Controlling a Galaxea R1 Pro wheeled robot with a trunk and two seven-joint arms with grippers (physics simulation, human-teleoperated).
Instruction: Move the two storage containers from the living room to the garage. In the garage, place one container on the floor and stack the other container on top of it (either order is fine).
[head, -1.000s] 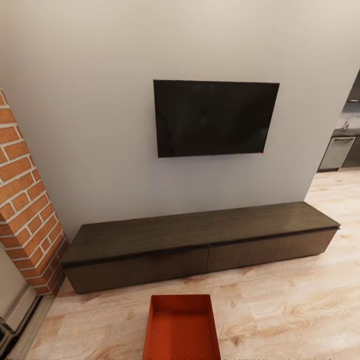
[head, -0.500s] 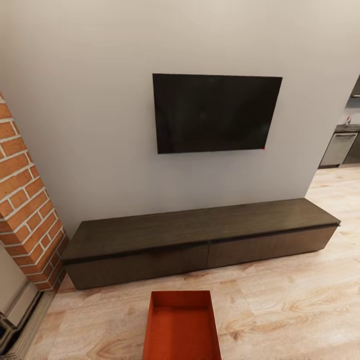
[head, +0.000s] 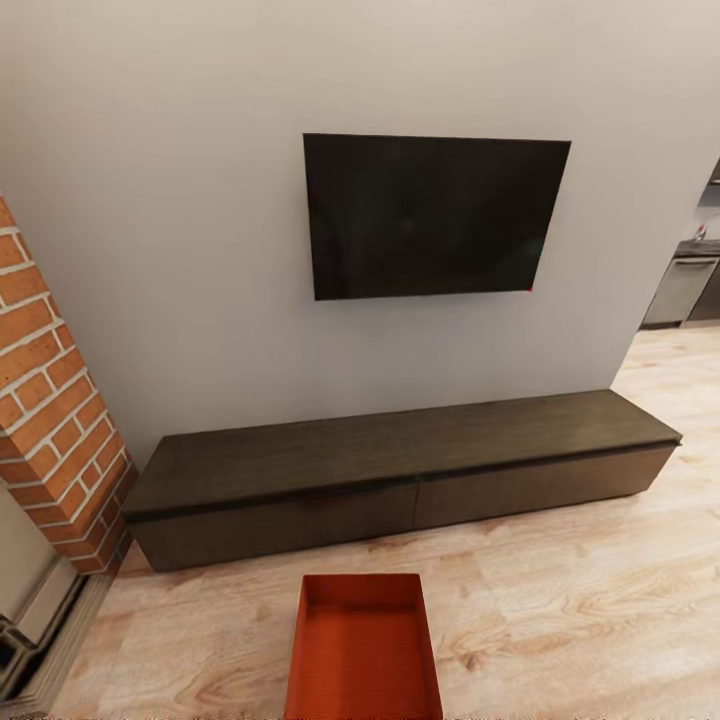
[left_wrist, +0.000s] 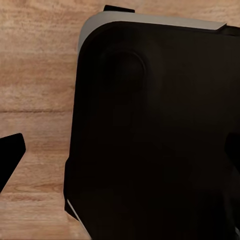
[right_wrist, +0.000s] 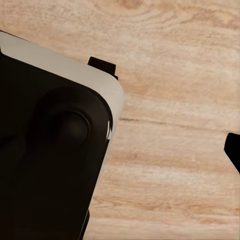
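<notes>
Red-orange storage container (head: 363, 648) seen open-topped, low straight walls, ribbed base, empty, set on light wood plank floor (head: 580, 620) just before long dark cabinet (head: 400, 475), black TV (head: 433, 215) mounted above, brick column (head: 50, 400) at left, pincer states not discernible.

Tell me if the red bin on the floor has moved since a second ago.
No. The red bin keeps its gap to the long dark cabinet on the wood floor. Everything shifted together in the head view, so the camera moved.
</notes>
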